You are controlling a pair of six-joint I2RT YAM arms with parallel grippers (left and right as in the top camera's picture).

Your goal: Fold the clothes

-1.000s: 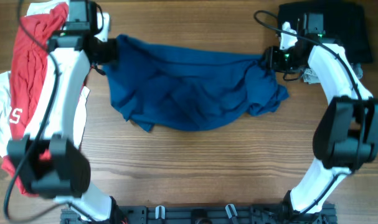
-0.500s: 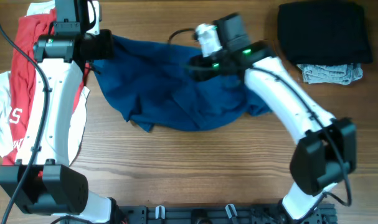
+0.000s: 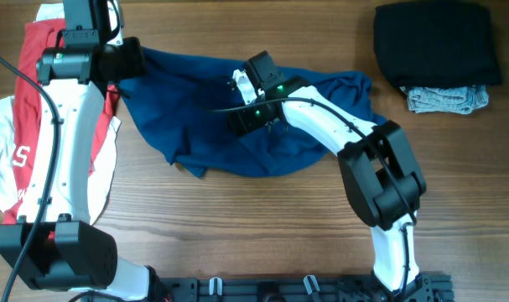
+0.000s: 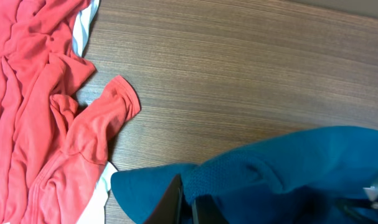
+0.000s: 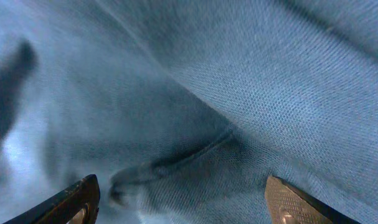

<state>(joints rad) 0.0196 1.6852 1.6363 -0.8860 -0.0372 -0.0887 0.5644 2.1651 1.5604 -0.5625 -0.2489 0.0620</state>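
The dark-blue T-shirt lies crumpled across the back middle of the table. My left gripper is shut on the shirt's upper-left edge. In the left wrist view the jaws pinch a fold of the blue cloth well above the wood. My right gripper hovers low over the shirt's middle, open. In the right wrist view its two fingertips stand wide apart over the blue fabric, with nothing between them; the midpoint of the gripper is over a wrinkle.
A red garment and a white one lie heaped at the left edge, under my left arm. A folded black garment with a grey one at its front sits at the back right. Bare wood fills the front.
My right gripper let go of the shirt's right corner, swung left to the shirt's middle and opened wide. The left gripper kept its hold and shifted slightly up and left.
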